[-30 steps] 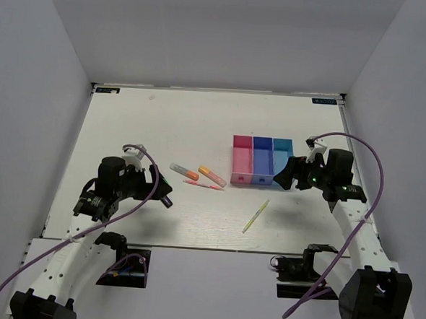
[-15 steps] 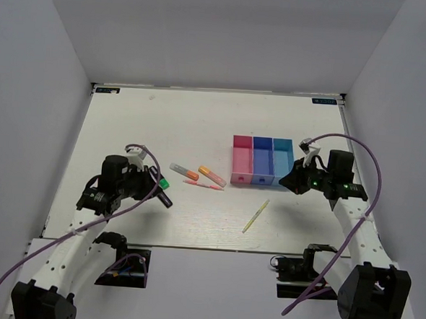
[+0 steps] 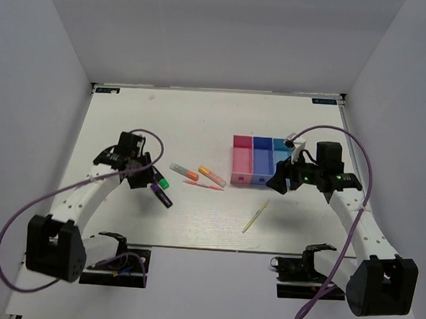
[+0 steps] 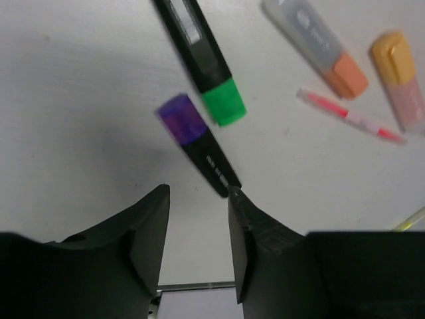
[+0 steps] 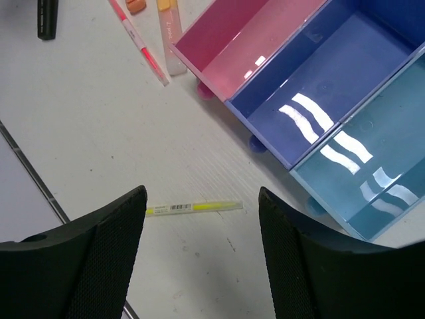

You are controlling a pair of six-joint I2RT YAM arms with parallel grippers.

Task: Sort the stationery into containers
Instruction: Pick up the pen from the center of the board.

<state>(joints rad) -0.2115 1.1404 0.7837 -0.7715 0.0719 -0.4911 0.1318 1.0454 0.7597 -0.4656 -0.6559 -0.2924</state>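
Observation:
My left gripper (image 4: 198, 193) is open and empty just above the table. Its right fingertip (image 4: 240, 206) sits at the black end of the purple marker (image 4: 199, 149). The black-green marker (image 4: 202, 60) lies just beyond it. Farther right lie an orange-capped highlighter (image 4: 319, 46), an orange-pink highlighter (image 4: 398, 80) and the thin pink pen (image 4: 352, 118). My right gripper (image 5: 202, 193) hangs open over the pale-yellow pen (image 5: 192, 208), which lies flat on the table. The joined containers, pink (image 5: 246, 40), blue-purple (image 5: 319, 86) and cyan (image 5: 372, 173), have nothing inside where they show.
From above, the containers (image 3: 262, 162) stand right of centre, and the right gripper (image 3: 278, 184) is at their near right corner. The left gripper (image 3: 148, 179) is beside the two markers (image 3: 162, 191). White walls enclose the table (image 3: 201, 122), and purple cables loop over both arms.
The left wrist has turned and come down a little, and both markers now lie uncovered on the table. The right gripper has shifted left and narrowed a little over the yellow pen.

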